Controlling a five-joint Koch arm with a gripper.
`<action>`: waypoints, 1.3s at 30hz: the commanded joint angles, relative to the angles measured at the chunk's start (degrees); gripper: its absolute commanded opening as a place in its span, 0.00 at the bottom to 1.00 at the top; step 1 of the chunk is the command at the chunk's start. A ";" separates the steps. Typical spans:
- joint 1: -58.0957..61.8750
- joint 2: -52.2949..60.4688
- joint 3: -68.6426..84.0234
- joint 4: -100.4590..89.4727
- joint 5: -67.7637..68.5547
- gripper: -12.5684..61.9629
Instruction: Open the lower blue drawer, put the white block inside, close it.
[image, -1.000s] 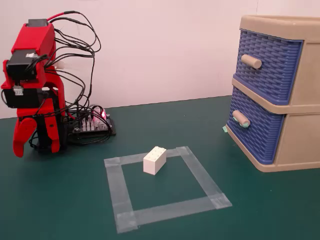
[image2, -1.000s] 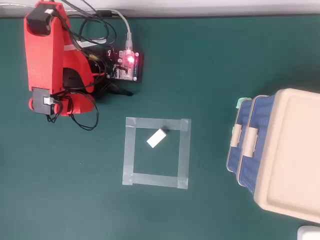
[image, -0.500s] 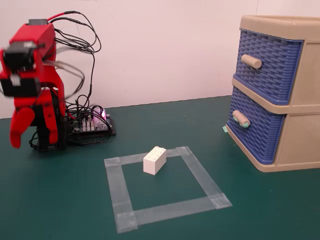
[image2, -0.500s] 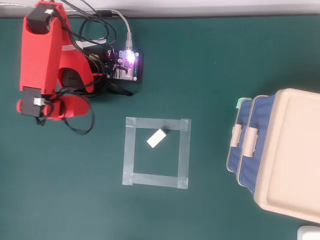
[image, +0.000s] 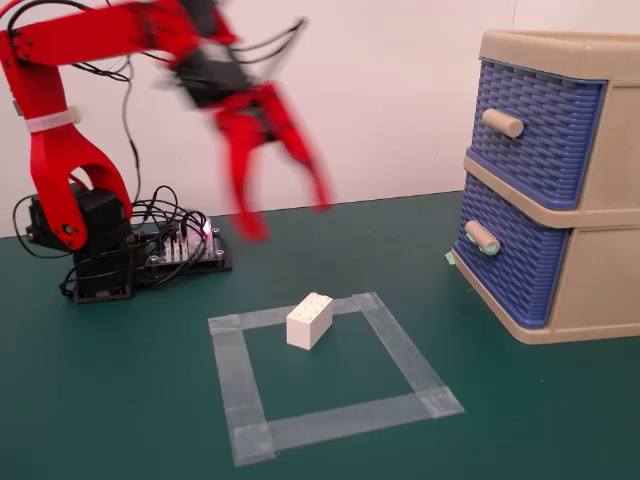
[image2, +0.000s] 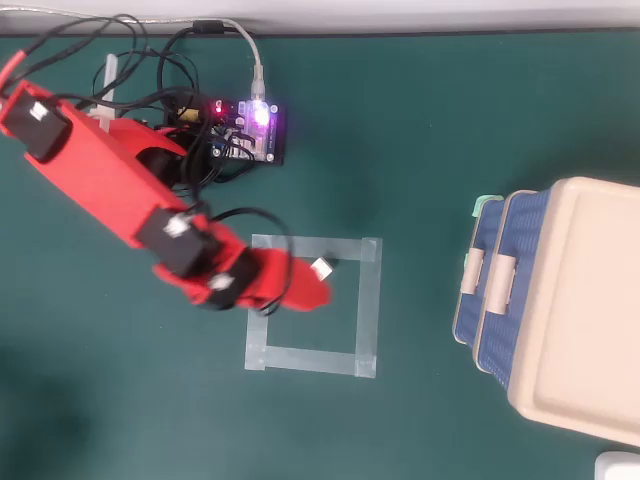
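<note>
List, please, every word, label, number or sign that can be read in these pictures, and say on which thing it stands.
No text can be read in either view.
Small white labels on the red arm's motors: too small and blurred to read.
Circuit board beside the arm's base: only a lit light shows, and any print is too small to read.
Beige cabinet, white block and grey tape square: no writing visible.

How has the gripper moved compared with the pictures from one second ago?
Yes. In the fixed view the gripper has swung up and rightward from beside the arm's base and now hangs open near the tape square, toward the white block.
</note>
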 joint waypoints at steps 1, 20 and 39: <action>-7.82 -3.25 -2.02 -11.07 15.47 0.62; -14.85 -39.55 20.04 -121.90 26.46 0.60; -21.27 -52.82 -9.05 -98.96 26.37 0.30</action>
